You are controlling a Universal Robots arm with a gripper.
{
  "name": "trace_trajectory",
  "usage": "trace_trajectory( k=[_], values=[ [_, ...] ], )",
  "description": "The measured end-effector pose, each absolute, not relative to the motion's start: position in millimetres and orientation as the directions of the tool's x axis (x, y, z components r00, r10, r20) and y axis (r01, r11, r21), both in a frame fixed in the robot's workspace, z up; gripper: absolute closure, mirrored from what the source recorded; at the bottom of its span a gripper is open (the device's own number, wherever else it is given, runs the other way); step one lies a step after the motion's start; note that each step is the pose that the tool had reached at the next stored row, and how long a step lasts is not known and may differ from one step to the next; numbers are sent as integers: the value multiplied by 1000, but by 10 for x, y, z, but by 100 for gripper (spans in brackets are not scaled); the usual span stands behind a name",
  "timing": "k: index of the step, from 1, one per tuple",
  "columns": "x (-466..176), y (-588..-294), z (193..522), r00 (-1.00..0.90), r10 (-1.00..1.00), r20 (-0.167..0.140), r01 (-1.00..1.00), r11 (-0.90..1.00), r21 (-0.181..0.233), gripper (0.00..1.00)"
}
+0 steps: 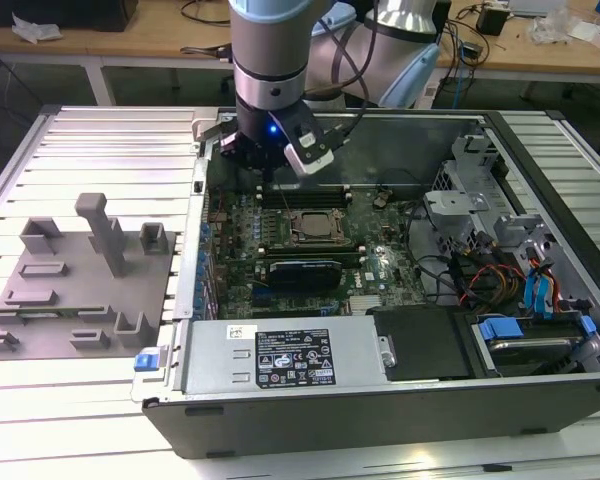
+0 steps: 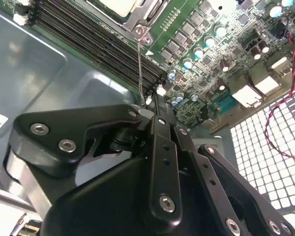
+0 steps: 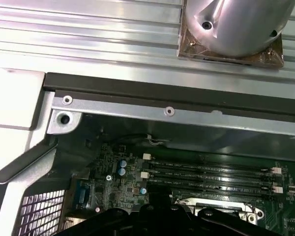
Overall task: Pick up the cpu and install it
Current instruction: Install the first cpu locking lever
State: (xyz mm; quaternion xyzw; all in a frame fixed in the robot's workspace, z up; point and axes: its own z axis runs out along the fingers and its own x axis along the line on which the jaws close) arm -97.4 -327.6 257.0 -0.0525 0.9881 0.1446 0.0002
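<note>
White stickers on the grey power box carry print I cannot make out. The open computer case lies on a ribbed metal table. The flat, silvery cpu sits in the black socket frame on the green board. The claw hangs near it; it is closed.

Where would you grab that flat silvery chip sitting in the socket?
Probably from straight above, by two opposite edges of the cpu. It lies flat inside the socket frame on the motherboard, so its top is the only open side and its thin edges are hemmed in.
</note>
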Motion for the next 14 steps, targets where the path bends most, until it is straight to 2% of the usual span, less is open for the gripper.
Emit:
trace_trajectory(
  k=[4, 6, 14],
  values=[
    [-921, -3317, 2557, -995, -103, -1, -98, 944, 316, 89],
    [-900, -3358, 2554, -995, -103, 13, -93, 943, 319, 89],
    [-797, -3387, 2552, -995, -102, 15, -92, 943, 319, 89]
  ],
)
